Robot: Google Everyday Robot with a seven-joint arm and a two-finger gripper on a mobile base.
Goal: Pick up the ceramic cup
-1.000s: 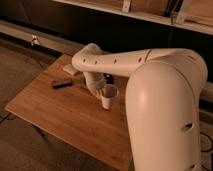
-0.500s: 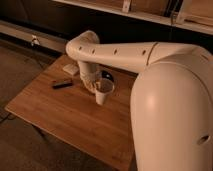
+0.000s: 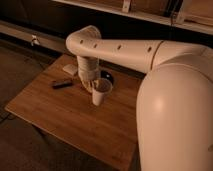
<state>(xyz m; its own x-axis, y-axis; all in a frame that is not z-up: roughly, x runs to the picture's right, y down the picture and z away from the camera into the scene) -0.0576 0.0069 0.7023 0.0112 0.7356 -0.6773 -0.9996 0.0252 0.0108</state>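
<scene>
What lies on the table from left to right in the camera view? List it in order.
Small dark flat object → pale flat object → gripper, at the cup's left side → white ceramic cup, held in the gripper above the wooden table.

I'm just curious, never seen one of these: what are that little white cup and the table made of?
The cup, right by the pincer, looks like glazed ceramic: smooth, plain white, though paper can't be ruled out. The table looks like varnished wood or bamboo, with warm brown strips and a faint sheen.
</scene>
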